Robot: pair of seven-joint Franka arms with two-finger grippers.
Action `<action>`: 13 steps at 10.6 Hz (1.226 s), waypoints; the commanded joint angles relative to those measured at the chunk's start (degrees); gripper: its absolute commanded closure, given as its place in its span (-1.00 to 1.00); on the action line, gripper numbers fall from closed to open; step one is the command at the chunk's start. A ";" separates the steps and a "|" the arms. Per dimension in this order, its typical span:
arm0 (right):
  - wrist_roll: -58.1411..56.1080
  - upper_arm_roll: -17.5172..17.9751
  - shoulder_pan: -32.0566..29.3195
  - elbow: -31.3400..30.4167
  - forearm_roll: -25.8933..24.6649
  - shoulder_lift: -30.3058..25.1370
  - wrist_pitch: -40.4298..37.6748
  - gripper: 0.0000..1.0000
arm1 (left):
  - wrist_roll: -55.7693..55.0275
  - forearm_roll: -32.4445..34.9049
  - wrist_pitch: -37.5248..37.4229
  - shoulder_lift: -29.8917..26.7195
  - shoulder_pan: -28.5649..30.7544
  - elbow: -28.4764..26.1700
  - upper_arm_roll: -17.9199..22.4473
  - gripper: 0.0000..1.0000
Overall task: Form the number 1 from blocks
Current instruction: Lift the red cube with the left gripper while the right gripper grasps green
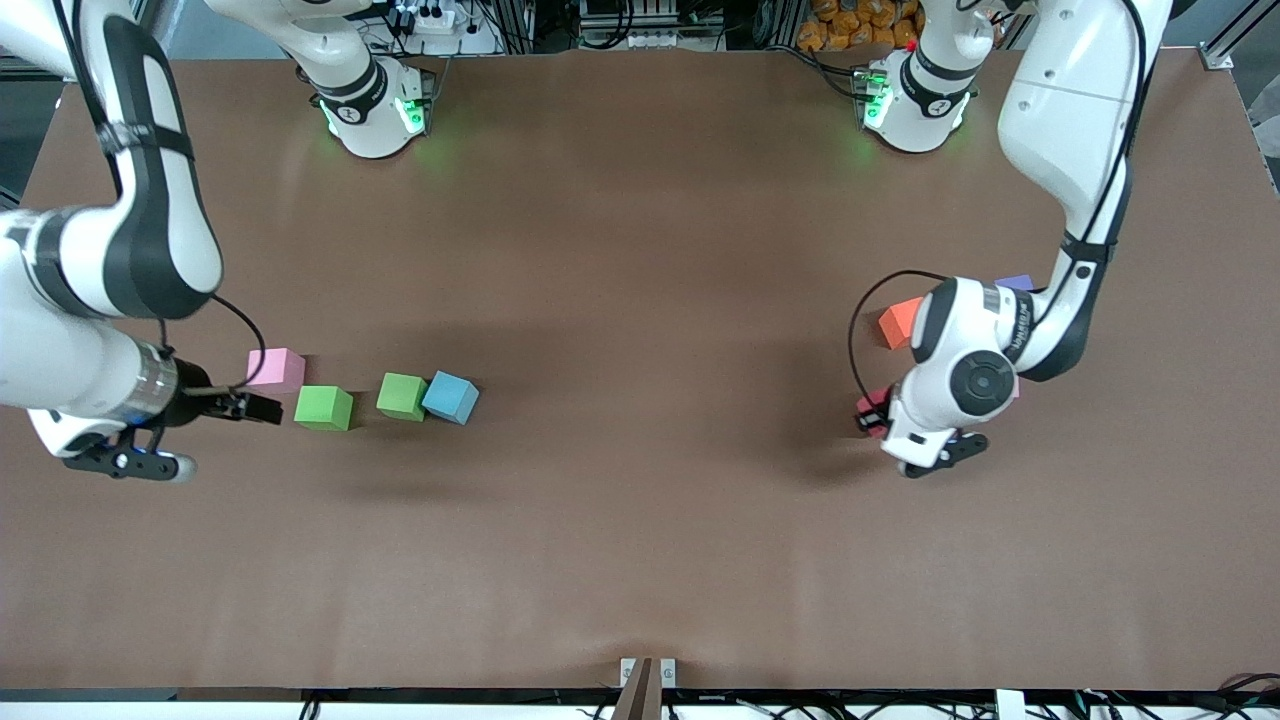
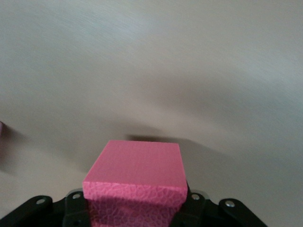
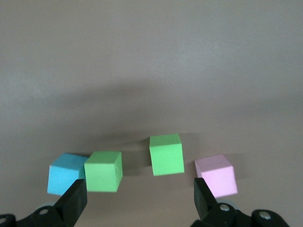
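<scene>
Pick-up under way: the left gripper (image 1: 872, 412) has its fingers clamped tight on a reddish-pink matte foam cube (image 2: 137, 175), at three o'clock from the table's middle, counting twelve toward the robots' bases. Whether the cube has left the brown tabletop (image 1: 640, 560) cannot be told.

An orange foam cube (image 1: 900, 322) sits at one o'clock from the held cube, and a purple foam cube (image 1: 1017, 283), half hidden by the arm, at two o'clock.

The right gripper (image 1: 245, 405) moves with fingers spread wide and empty at nine o'clock, beside a pale pink foam cube (image 1: 277, 369), two green foam cubes (image 1: 324, 408) (image 1: 402, 396) and a blue foam cube (image 1: 451, 397).

No numeral appears begun. The next move probably calls for a lift and a carry toward the bare middle, which offers ample room well away from any table edge.
</scene>
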 commanded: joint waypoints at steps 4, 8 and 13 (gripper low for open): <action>-1.39 0.14 -1.74 -0.93 1.17 8.26 6.33 -1.00 | -17.04 0.60 -2.04 -2.50 -5.83 -1.69 -13.11 1.00; -9.12 -0.04 -1.83 -4.37 -0.06 8.80 10.03 -1.00 | -23.75 0.69 -1.60 -1.53 -19.38 -0.99 -13.12 1.00; -13.54 -0.04 -2.18 -7.00 -0.68 9.94 10.03 -1.00 | -33.32 7.00 3.23 2.68 -33.19 -0.90 -12.76 1.00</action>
